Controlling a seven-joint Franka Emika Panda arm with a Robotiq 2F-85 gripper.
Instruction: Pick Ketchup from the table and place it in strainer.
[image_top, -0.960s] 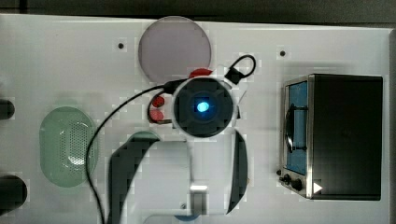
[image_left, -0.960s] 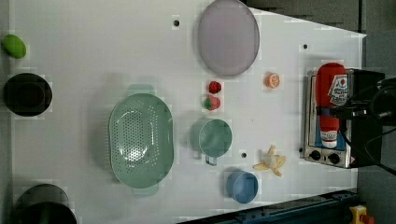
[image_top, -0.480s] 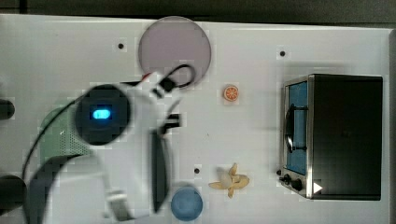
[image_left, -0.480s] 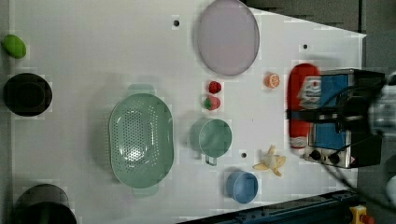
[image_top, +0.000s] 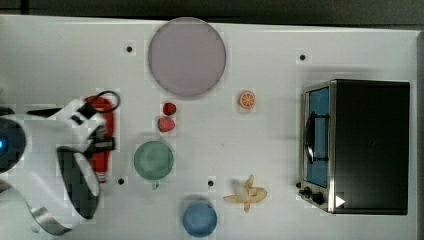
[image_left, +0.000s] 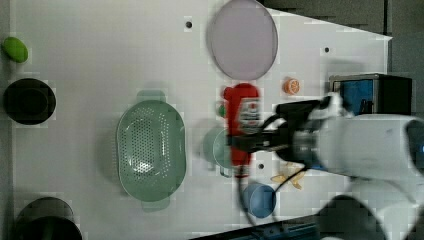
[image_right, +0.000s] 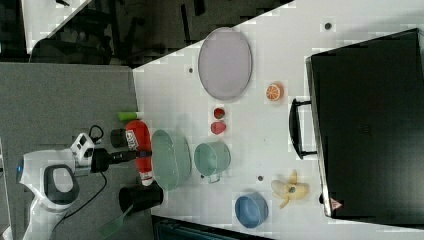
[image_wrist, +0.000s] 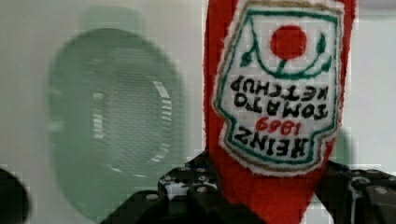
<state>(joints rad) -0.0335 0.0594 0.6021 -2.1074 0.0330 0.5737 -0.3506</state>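
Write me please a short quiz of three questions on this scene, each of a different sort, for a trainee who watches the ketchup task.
1. True or false: the ketchup bottle already lies inside the strainer.
2. What does the gripper hold? A) the banana B) the ketchup bottle C) the blue bowl
3. In the left view, which dish lies between the strainer and the banana?

Key:
1. False: the bottle is gripped in the air, the strainer is empty.
2. B: the jaws are closed on its red body.
3. The green cup.
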